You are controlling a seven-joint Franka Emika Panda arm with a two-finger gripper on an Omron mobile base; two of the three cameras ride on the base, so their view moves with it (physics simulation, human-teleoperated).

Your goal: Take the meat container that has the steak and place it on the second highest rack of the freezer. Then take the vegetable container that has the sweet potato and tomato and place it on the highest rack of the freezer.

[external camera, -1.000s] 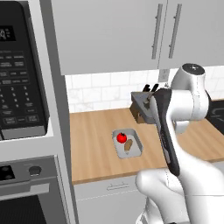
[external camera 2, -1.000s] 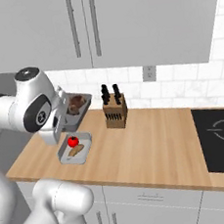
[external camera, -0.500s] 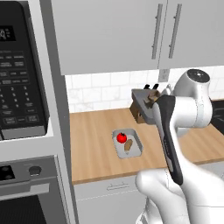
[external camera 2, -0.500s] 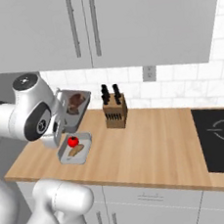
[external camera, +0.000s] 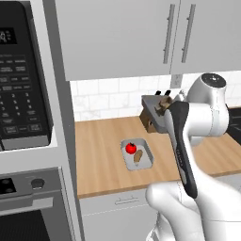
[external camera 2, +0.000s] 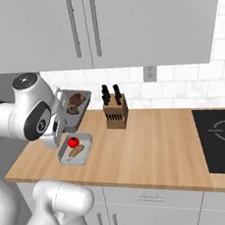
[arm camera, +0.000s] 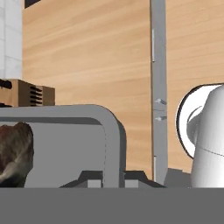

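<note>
Meat container (external camera 2: 77,106): I have it up off the counter, held in the air beside the arm, tilted a little. In the hand view its grey rim (arm camera: 111,131) runs right across in front of the camera.
Steak (external camera 2: 75,100): I see the dark mottled chunk lying inside the lifted tray; it also shows at the left edge of the hand view (arm camera: 15,151).
Gripper (arm camera: 113,178): I read its fingers as clamped on the rim of the meat container, since the tray hangs clear of the counter with nothing else under it. The fingertips themselves are mostly hidden at the bottom edge.
Vegetable container (external camera: 147,158): resting on the wooden counter (external camera 2: 153,144), just below and in front of the lifted tray, untouched.
Tomato (external camera: 131,148): in the vegetable container, at its far end.
Sweet potato (external camera: 138,156): touching or just beside the tomato, in the same tray.
Knife block (external camera 2: 115,111): on the counter near the wall, just to the side of the raised tray.
Freezer: I have no sight of it from here, so I can't place either rack.
Done, as I judge it: the meat tray is grasped and lifted.
Left: carry it to the freezer and set it on the second highest rack, then fetch the vegetable tray for the highest rack. Most of the job remains.
</note>
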